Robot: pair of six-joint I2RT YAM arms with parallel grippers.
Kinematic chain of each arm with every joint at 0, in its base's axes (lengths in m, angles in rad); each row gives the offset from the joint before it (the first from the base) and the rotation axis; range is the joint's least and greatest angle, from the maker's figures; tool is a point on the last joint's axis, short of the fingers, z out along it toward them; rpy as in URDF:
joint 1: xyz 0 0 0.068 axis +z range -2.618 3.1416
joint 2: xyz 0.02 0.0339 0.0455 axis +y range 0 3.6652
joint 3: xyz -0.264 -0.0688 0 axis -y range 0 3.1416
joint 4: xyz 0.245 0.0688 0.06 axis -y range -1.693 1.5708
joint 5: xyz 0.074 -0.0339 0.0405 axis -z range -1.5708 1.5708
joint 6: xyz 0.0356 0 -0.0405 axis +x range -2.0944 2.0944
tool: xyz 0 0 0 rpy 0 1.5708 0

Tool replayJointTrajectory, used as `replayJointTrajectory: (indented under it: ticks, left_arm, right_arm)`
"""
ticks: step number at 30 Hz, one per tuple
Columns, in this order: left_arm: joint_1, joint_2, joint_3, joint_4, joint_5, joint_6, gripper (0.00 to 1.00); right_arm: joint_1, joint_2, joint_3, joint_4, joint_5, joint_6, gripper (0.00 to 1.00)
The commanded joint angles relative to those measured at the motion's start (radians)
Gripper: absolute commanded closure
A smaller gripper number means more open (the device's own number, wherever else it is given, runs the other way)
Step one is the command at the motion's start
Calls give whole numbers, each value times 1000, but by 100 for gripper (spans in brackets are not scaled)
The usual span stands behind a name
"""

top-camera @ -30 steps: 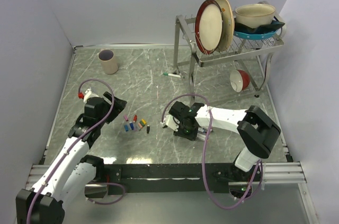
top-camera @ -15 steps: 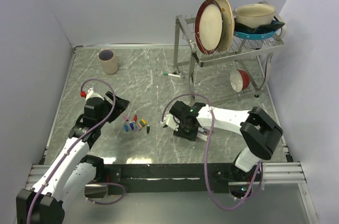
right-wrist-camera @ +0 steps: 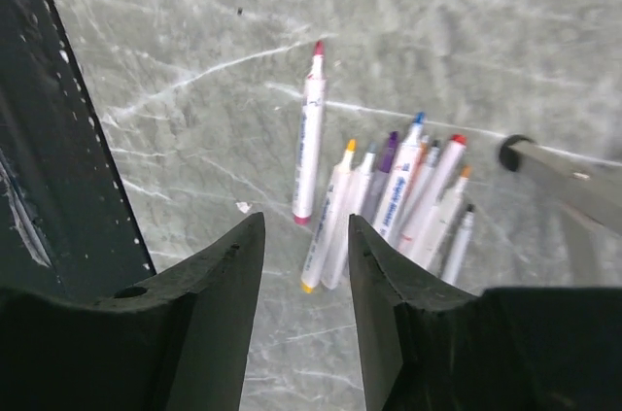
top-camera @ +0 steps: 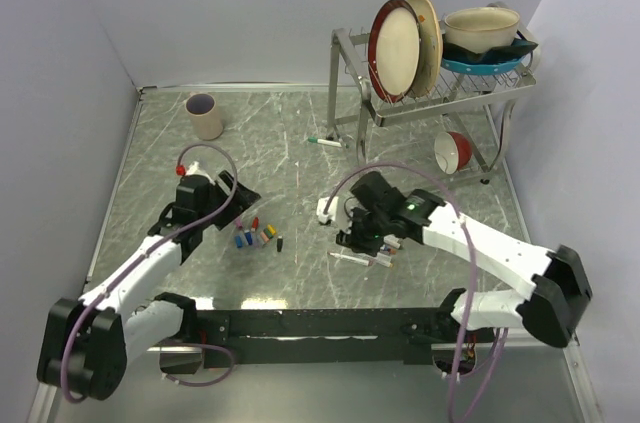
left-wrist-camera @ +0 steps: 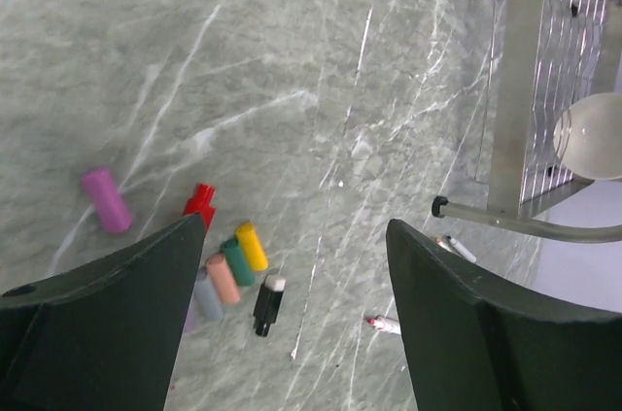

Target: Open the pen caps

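Overhead look at a green marble table (top-camera: pixel 290 158) boxed in by pale walls. In the upper right, a metal rack (top-camera: pixel 345 93) loaded with plates and bowls. Rising from the bottom edge, two white arms bent in toward the middle.

At centre left, the left gripper (left-wrist-camera: pixel 293 226), spread wide and holding nothing, aimed down at the table just above the caps. Right of centre, the right gripper (right-wrist-camera: pixel 304 236), parted to a narrower gap, likewise pinching nothing, hanging over the pens. In the upper left, a beige cup (top-camera: pixel 205 116), well apart from everything else.

Below and right of centre, under the right gripper, a bunch of white pens (right-wrist-camera: pixel 389 192) lying side by side with bare coloured tips: yellow, purple, blue, red and orange among them. Just left of that bunch, a red-tipped pen (right-wrist-camera: pixel 311 139), also bare, lying alone.

Left of centre in the overhead view, the caps (left-wrist-camera: pixel 236 261), loose on the table in a tight cluster: red, yellow, green, pink, a greyish blue and black, with a purple one a little apart to the left. All off their pens, near the left gripper and well apart from the bunch.

Judging by this, most of the job done. Probably left to do: a green-ended pen (top-camera: pixel 325 141) by the rack's foot, upper centre, its cap seemingly in place.
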Motion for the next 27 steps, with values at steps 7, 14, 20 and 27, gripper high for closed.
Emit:
replayJointTrajectory:
  ticks: [7,14,20,27]
  left_arm:
    - [-73,346,327,59,-10,199,20]
    - [-164,713,771,-193,-102,402,20]
    - [-173,891,1009,-249,-151,724,23]
    - [-153,1017,1132,-226,-35,1135,23]
  right_arm:
    - [-184,-247,18,58,-184,-38,49]
    - [-230,-279,-7,29,-268,-58,46]
    - [-247,-313,-13,29,-283,-58,46]
    - [-273,-357,-21,34,-282,-60,46]
